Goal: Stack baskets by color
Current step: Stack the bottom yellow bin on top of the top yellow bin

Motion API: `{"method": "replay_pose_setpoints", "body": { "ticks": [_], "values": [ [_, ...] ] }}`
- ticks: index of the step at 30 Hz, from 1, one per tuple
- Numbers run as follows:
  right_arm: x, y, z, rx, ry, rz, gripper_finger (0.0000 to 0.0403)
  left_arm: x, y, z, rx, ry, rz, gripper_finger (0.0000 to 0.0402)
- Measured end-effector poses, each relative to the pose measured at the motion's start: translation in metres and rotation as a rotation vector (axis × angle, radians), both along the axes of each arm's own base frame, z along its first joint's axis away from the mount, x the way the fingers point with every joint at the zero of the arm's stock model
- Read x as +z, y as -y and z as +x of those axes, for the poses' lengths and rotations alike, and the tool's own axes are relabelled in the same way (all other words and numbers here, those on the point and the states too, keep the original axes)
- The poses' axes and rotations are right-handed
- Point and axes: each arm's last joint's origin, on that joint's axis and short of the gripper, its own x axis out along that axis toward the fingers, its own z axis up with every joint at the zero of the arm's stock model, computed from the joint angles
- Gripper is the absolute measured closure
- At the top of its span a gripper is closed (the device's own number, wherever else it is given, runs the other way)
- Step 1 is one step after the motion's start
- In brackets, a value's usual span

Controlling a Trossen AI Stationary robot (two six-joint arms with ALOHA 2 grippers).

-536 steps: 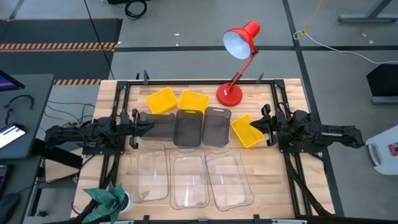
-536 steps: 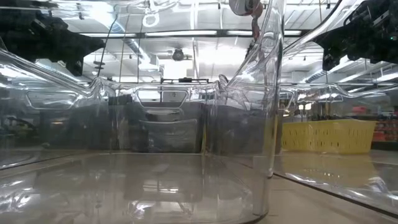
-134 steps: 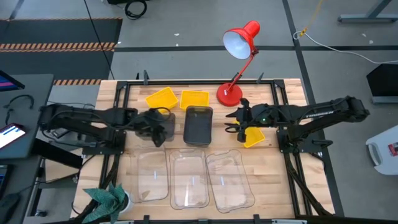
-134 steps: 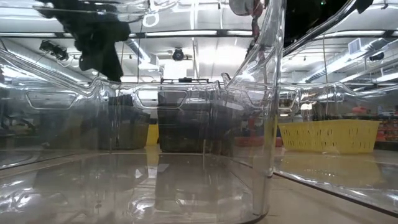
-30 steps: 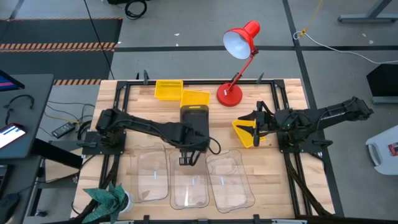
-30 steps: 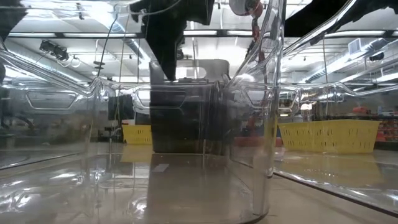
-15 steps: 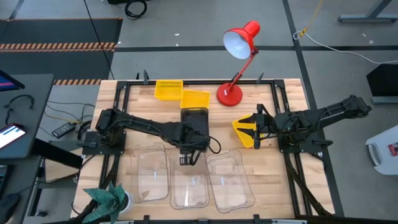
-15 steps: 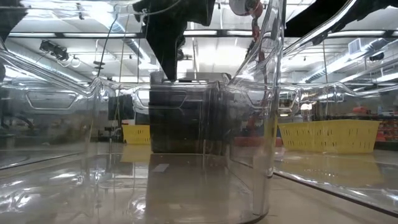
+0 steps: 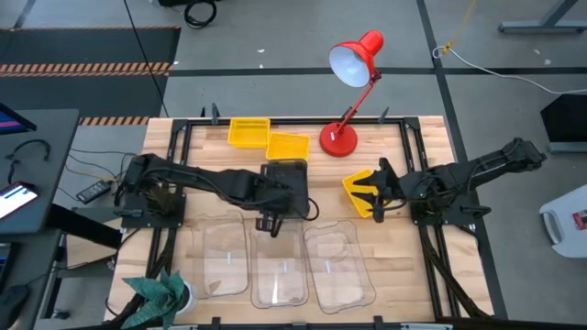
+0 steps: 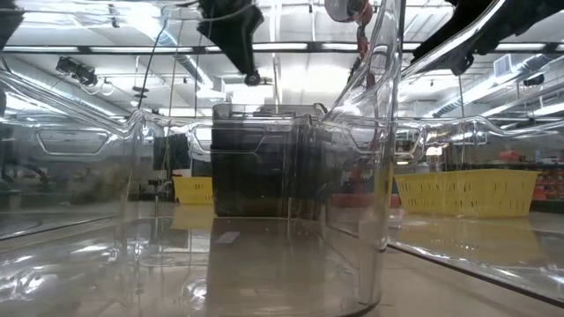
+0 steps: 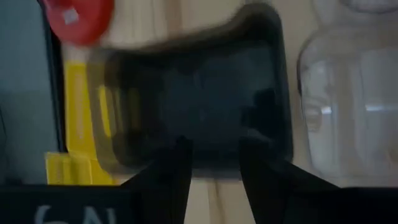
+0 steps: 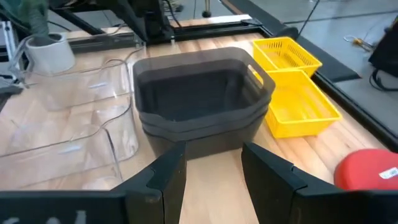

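The smoky-grey baskets (image 9: 287, 181) stand nested in one stack on the table's middle, also seen in the low view (image 10: 260, 167). My left gripper (image 9: 268, 223) hangs open just above the stack's near end (image 11: 193, 106), touching nothing. Two yellow baskets (image 9: 249, 131) (image 9: 287, 145) sit at the far edge. A third yellow basket (image 9: 359, 191) lies right of the stack, with my right gripper (image 9: 378, 197) open above its right part. Three clear baskets (image 9: 280, 266) sit side by side along the near edge.
A red desk lamp (image 9: 341, 139) stands at the far edge, its head (image 9: 353, 60) beyond the table. A green plant in a pot (image 9: 160, 293) is at the near left corner. Bare wood shows between the grey stack and the right-hand yellow basket.
My left gripper has opened and let go of the top grey basket, which has sunk down into the stack. The gripper has then risen clear of the stack and tipped a little.
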Motion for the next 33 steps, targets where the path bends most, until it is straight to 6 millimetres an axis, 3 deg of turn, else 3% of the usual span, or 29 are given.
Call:
{"method": "replay_pose_setpoints", "body": {
  "ticks": [7,16,22,28,33],
  "values": [
    [-0.015,-0.008,0.004,-0.016,-0.100,0.083,0.0243,-0.022,-0.016,-0.029,0.009,0.074,0.003,0.0278],
    [-0.033,-0.013,0.012,-0.103,-0.327,0.153,0.0249,-0.026,-0.029,-0.077,0.077,0.268,-0.035,0.0283],
    [-0.028,-0.018,0.018,-0.001,-0.592,0.087,0.0250,-0.029,-0.034,-0.103,0.112,0.310,-0.042,0.0283],
    [-0.029,-0.020,0.013,0.179,-0.872,-0.015,0.0250,-0.031,-0.036,-0.114,0.119,0.381,-0.046,0.0283],
    [-0.027,-0.022,0.018,0.274,-0.948,-0.066,0.0250,-0.038,-0.037,-0.121,0.122,0.401,-0.052,0.0283]
  ]
}}
